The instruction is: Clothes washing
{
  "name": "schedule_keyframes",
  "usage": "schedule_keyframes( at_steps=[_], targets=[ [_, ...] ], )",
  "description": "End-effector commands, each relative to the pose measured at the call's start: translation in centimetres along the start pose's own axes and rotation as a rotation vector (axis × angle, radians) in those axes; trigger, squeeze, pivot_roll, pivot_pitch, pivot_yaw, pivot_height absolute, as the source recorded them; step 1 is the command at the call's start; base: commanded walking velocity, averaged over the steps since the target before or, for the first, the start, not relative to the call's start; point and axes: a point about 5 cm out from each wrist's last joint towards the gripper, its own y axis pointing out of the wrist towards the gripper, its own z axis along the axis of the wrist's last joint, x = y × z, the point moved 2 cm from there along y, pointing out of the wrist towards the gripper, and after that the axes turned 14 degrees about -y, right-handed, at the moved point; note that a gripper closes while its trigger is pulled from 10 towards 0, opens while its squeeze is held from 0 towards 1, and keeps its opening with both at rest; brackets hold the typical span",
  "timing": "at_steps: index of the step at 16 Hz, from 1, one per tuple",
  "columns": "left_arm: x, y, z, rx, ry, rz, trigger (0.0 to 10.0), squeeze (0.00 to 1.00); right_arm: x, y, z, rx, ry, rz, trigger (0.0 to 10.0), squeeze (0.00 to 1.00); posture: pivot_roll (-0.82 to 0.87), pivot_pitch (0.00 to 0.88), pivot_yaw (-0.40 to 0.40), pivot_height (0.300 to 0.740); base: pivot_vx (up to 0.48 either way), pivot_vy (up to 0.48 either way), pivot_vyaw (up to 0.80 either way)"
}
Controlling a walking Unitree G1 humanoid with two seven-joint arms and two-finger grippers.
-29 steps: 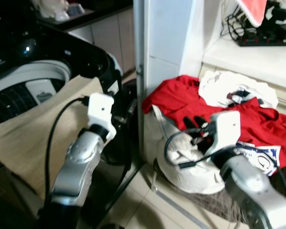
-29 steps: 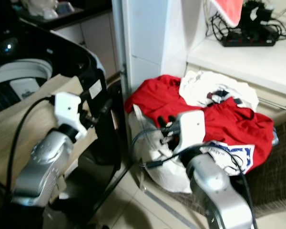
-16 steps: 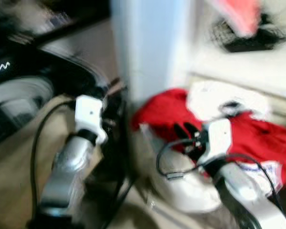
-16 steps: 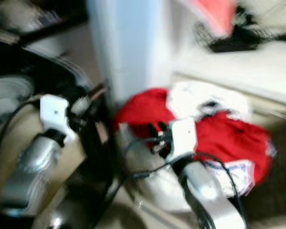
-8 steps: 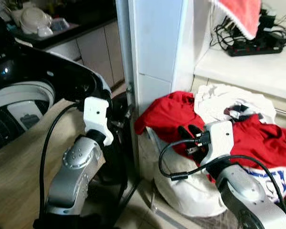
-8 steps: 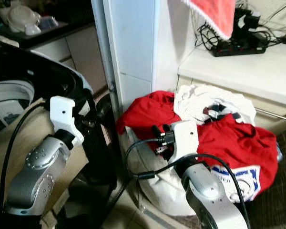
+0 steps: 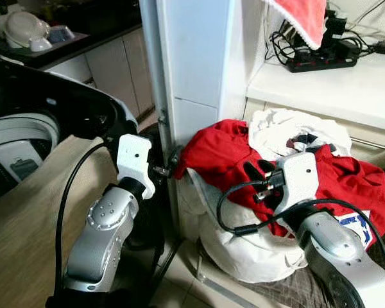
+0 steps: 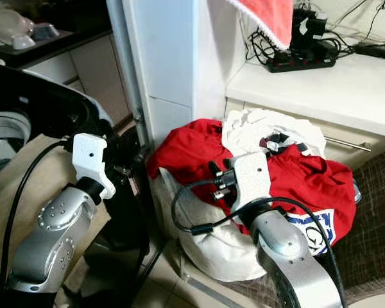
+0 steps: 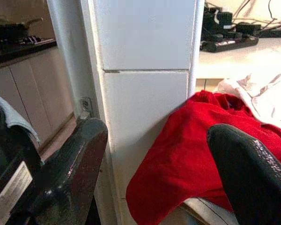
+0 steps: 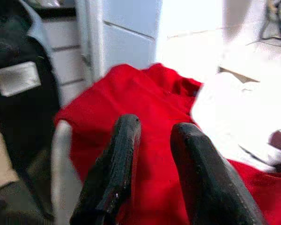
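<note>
A red garment [image 7: 212, 151] drapes over the rim of a white laundry bag [image 7: 244, 247] on the floor. A white garment [image 7: 276, 125] lies on top of it. My right gripper [image 7: 258, 169] hovers just over the red cloth near the bag's rim. Its two black fingers [image 10: 122, 159] stand a little apart, open, with nothing between them. My left gripper [image 7: 169, 165] is held low between the black washing machine [image 7: 83, 109] and the white pillar [image 7: 192, 58]. It is open, and one of its fingers [image 9: 243, 173] shows against the red cloth.
The machine's drum [image 7: 13, 138] is open at the far left, and a beige sheet [image 7: 25, 218] slopes across its front. A white counter [image 7: 333, 83] behind the bag carries a power strip [image 7: 321, 61] with cables. A red towel [image 7: 301, 16] hangs above it.
The camera has swung and steadied after a blur, so the laundry bag sits nearer the centre. My right gripper has come closer over the red garment.
</note>
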Motion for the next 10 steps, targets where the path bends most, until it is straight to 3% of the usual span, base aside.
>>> schedule_keyframes(
  at_steps=[1,3,4,6,7,9,10],
  targets=[
    [0.1,-0.1,0.2,0.004,0.005,-0.018,10.0,0.00,0.6,-0.1,-0.1,-0.035,0.005,-0.045,10.0,0.00,-0.13,0.000,0.056,0.740,0.000,0.000,0.00],
    [1.1,-0.5,0.2,0.010,-0.014,-0.120,10.0,0.00,2.5,-0.2,-1.2,-0.126,0.108,-0.174,10.0,0.00,-0.13,0.000,0.056,0.740,0.000,0.000,0.00],
    [1.7,-0.6,0.2,-0.002,-0.010,-0.191,10.0,0.00,3.6,-0.3,-1.6,-0.149,0.102,-0.223,10.0,0.00,-0.13,0.000,0.057,0.740,0.000,0.000,0.00],
    [2.1,-0.8,-0.1,-0.008,0.002,-0.236,10.0,0.00,4.2,-0.6,-1.9,-0.176,0.080,-0.231,10.0,1.00,-0.13,0.000,0.057,0.740,0.000,0.000,0.00],
    [1.9,-0.7,0.0,0.025,0.001,-0.212,10.0,0.00,4.1,-0.7,-2.0,-0.192,0.069,-0.221,10.0,1.00,-0.13,0.000,0.061,0.740,0.000,0.000,0.00],
    [1.5,-0.5,-0.3,0.009,-0.008,-0.181,10.0,0.00,4.0,-0.9,-1.7,-0.198,0.068,-0.189,10.0,1.00,-0.14,0.000,0.063,0.740,0.000,0.000,0.00],
    [1.0,-0.2,-0.5,-0.009,0.026,-0.132,10.0,0.00,4.0,-1.0,-1.7,-0.201,0.067,-0.175,10.0,1.00,-0.15,0.000,0.065,0.740,0.000,0.000,0.00]
  ],
)
